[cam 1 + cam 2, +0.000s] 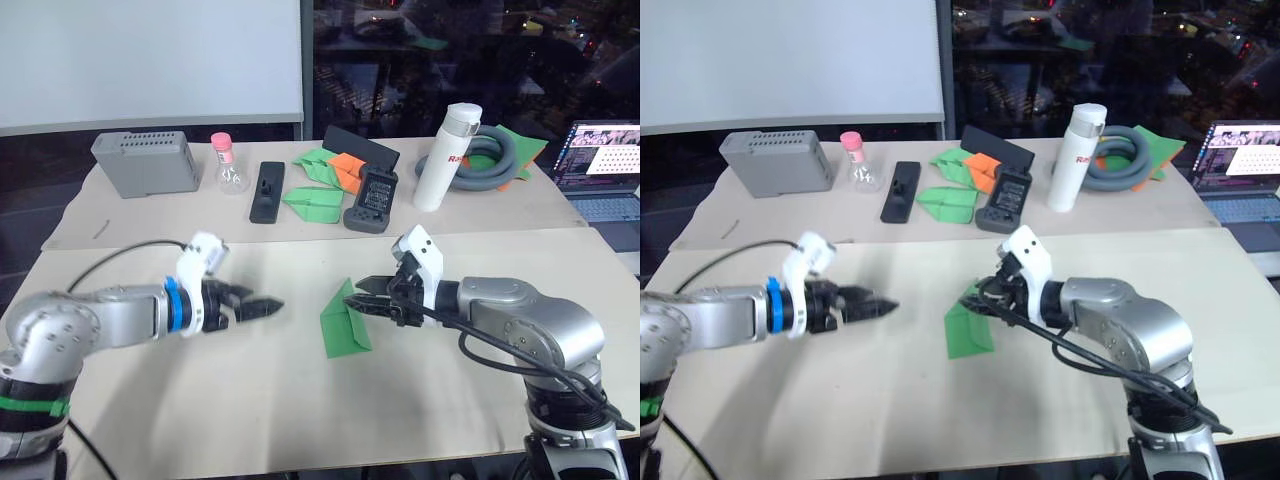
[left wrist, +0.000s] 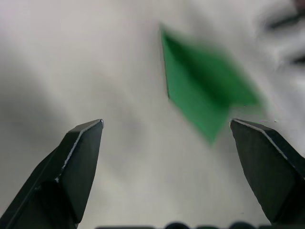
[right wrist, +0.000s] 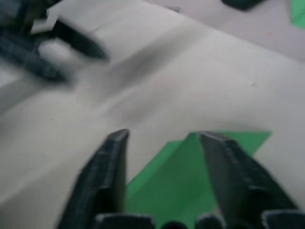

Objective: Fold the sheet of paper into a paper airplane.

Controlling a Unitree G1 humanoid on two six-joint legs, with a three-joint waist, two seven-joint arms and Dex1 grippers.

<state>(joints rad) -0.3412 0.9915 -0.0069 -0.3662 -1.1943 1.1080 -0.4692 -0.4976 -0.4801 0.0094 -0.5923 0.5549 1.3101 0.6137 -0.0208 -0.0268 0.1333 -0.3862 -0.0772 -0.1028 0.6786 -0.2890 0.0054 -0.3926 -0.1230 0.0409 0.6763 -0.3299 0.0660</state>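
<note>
Partly folded: sheet of paper (image 1: 342,322) already narrowed to a pointed wedge with a raised fold, lying mid-surface, slightly toward the right edge. Not yet a finished dart; wing folds and final creasing judged still to do.

Right hand (image 1: 362,297) at the paper's upper corner, fingers (image 3: 110,162) parted in the wrist view with green showing between and below them. Cannot tell whether any edge is actually pinched; looks more like hovering at or pressing the fold.

Left hand (image 1: 262,308) apart from the paper, on its left-edge side, fingers (image 2: 78,152) spread wide, holding nothing, pointed at the paper.

Room: bare surface (image 1: 250,400) all round the paper, widest toward the near edge and the left edge. Gap between the two hands open, so approach from the left unobstructed. Near edge well clear of the paper.

Farther back, past a seam, a second surface (image 1: 120,220) crowded: grey box (image 1: 146,162), small bottle with pink cap (image 1: 228,165), black remote (image 1: 267,190), green folded papers (image 1: 315,200), orange folded paper (image 1: 347,165), black handheld device (image 1: 372,200), white bottle (image 1: 444,155), coiled grey hose (image 1: 490,160). Laptop (image 1: 605,165) at the far right corner. None of it within the working zone.
</note>
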